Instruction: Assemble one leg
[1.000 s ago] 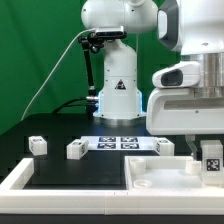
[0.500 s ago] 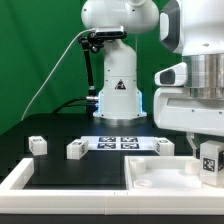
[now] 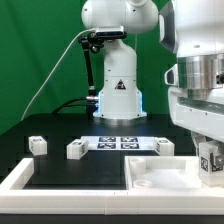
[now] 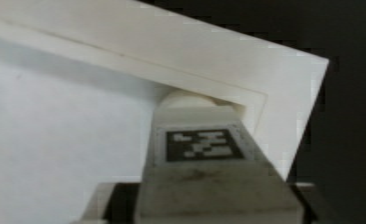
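My gripper [image 3: 210, 160] is shut on a leg [image 3: 211, 157], a small white post with a black-and-white tag, at the exterior view's right edge. It holds the leg low over the near right corner of the white rimmed tabletop [image 3: 150, 178]. In the wrist view the leg [image 4: 201, 150] runs between my dark fingers [image 4: 123, 200], and its far end sits right at the inside corner of the tabletop's raised rim [image 4: 215, 62]. Whether it touches the tabletop I cannot tell. Three other legs lie on the black table [image 3: 37, 144], [image 3: 76, 149], [image 3: 163, 146].
The marker board [image 3: 120, 142] lies flat at the table's back, in front of the robot's white base [image 3: 118, 95]. A white raised border [image 3: 18, 181] runs along the table's front left. A green backdrop stands behind.
My gripper has turned in place with the leg in it. The loose legs and the tabletop have not moved.
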You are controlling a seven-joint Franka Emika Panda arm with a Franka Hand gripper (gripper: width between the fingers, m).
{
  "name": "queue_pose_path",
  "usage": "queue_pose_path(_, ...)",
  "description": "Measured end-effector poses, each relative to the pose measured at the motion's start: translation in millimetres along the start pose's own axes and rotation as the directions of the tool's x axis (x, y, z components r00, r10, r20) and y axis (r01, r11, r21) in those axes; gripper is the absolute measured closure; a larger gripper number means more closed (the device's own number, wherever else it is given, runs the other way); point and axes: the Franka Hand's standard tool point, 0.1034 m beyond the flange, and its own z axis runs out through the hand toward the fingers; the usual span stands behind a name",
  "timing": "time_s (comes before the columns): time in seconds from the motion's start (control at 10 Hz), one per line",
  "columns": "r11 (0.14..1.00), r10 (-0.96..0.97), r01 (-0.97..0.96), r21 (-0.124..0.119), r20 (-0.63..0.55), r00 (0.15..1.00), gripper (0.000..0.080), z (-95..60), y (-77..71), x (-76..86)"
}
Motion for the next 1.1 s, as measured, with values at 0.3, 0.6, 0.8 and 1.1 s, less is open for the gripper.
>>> queue_pose_path(0.3,0.996,0.090,-0.090,0.000,0.015,0.996,0.0316,1.1,0.2,-3.0)
queue_pose_path(0.6,0.998,-0.054,0.054,0.008,0.013,0.998,0.0160,0.8,-0.8,-2.4)
queue_pose_path(0.8,0.950,-0.313,0.313,0.008,0.007,0.950,0.0151,0.6,-1.0,-3.0)
queue_pose_path(1.1,0.825,-0.566,0.566,0.003,-0.002,0.825,0.0150,-1.8,-4.2,-5.9)
